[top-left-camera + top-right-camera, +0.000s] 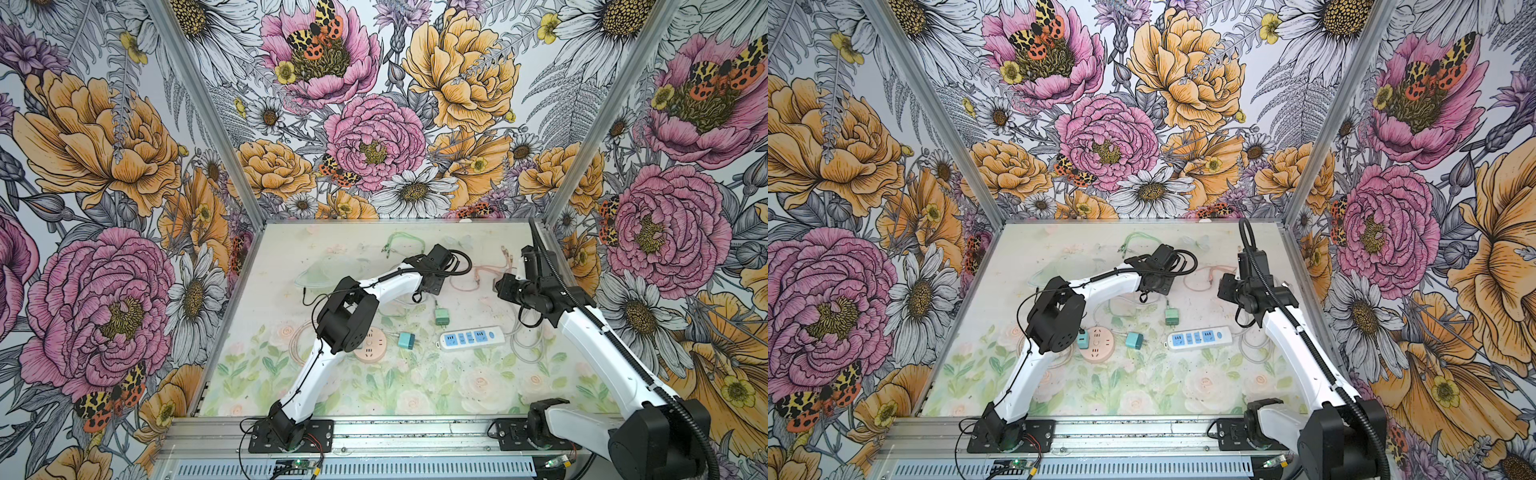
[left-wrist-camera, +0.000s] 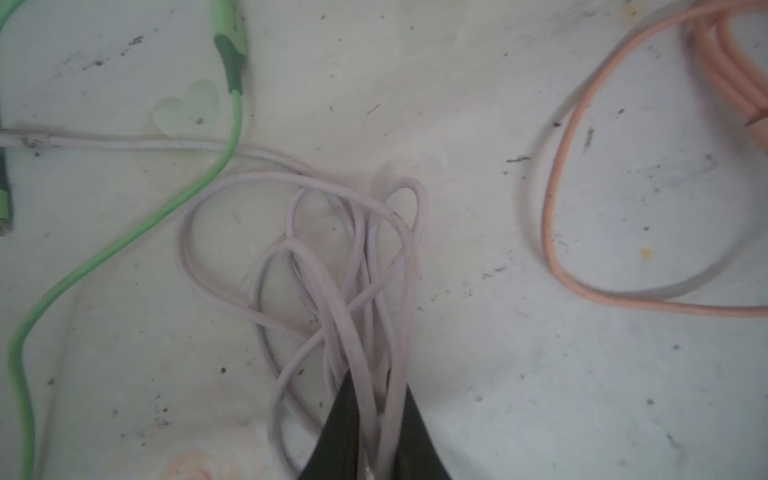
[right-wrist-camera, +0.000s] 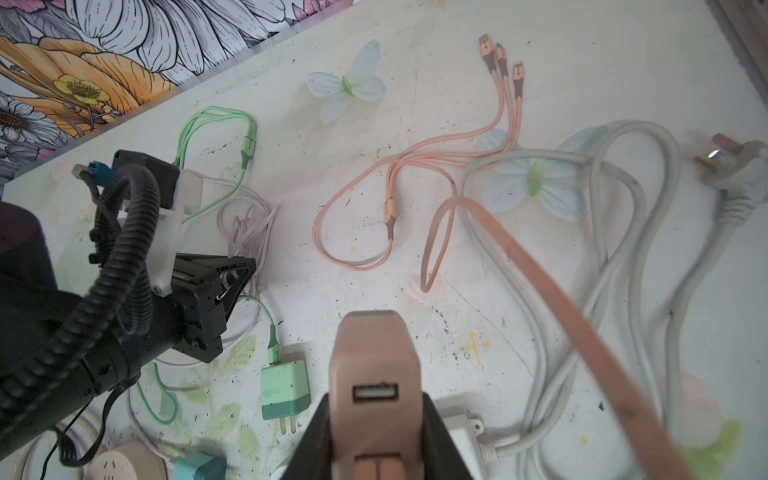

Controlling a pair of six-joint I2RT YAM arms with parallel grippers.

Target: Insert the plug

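In the right wrist view, the right claw (image 3: 376, 415) is clamped on the pink charger (image 3: 376, 357). Its jaws press the charger's two sides, so the empty USB port points out ahead. I take this charger for the plug, held this way so it can be carried to a socket. Its prongs are hidden behind the jaws. A corner of the white strip (image 3: 461, 428) shows just beside the claw. Part of the pink cable (image 3: 390, 216) lies on the table ahead of the claw; the rest rises and runs back past the claw's right side.

In the left wrist view, the jaws of the left claw (image 2: 376, 424) stand narrow. Several strands of the lilac cable (image 2: 353, 349) run between them and touch both fingers, as far as this view shows. It looks like a pinch on the bundle, probably to drag it clear or to free an end. The rest of the coil lies loose on the table just ahead of the claw.

In both top views, the strip (image 1: 471, 337) lies flat with its sockets up and free. It is near the right claw, on the side toward the arm's base. The charger itself cannot be made out there. The left claw is farther back, well apart from the strip.
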